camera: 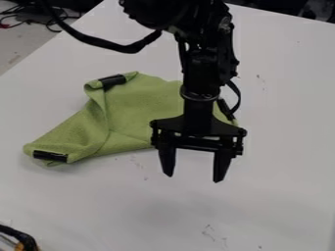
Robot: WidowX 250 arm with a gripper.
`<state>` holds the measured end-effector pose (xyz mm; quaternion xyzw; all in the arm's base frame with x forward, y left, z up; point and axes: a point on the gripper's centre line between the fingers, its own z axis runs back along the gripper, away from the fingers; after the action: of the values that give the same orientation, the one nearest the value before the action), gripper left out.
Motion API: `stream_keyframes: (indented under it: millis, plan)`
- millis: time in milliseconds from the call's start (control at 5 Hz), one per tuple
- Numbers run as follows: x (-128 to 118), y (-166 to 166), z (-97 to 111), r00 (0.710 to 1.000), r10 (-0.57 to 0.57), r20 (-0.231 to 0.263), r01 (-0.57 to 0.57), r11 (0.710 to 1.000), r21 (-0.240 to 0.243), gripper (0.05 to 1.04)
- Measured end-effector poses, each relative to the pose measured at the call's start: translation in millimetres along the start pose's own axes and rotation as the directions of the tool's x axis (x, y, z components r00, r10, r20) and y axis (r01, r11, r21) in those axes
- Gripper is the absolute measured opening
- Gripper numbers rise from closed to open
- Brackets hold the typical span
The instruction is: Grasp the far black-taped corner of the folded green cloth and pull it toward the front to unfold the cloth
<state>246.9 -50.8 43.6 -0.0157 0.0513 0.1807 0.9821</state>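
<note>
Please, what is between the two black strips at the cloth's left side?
Only folded green cloth lies between the upper strip and the lower strip, in the camera view.

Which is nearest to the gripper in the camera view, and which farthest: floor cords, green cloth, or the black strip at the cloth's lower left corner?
From the gripper:
1. Green cloth: just behind it.
2. Black strip: to the picture's left.
3. Floor cords: top left, beyond the table.
</note>
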Motion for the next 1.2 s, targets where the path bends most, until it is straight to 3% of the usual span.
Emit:
stream_keyframes:
  millis: [200, 600, 800, 1000, 1200]
  plan:
    - [-2.1, 1.2, -6.4, 1.0, -0.003, -0.023, 0.003, 1.0, 0.013, 1.0]
    - [21.4, 26.2, 11.0, 0.991, -0.134, 0.024, 0.133, 0.991, 0.027, 1.0]
    - [56.4, 50.6, 37.6, 0.953, -0.293, 0.075, 0.287, 0.955, 0.078, 1.0]
    - [100.3, 76.3, 52.1, 0.876, -0.474, 0.09, 0.454, 0.873, 0.179, 1.0]
    - [132.6, 109.0, 56.7, 0.873, -0.481, 0.083, 0.457, 0.864, 0.209, 1.0]
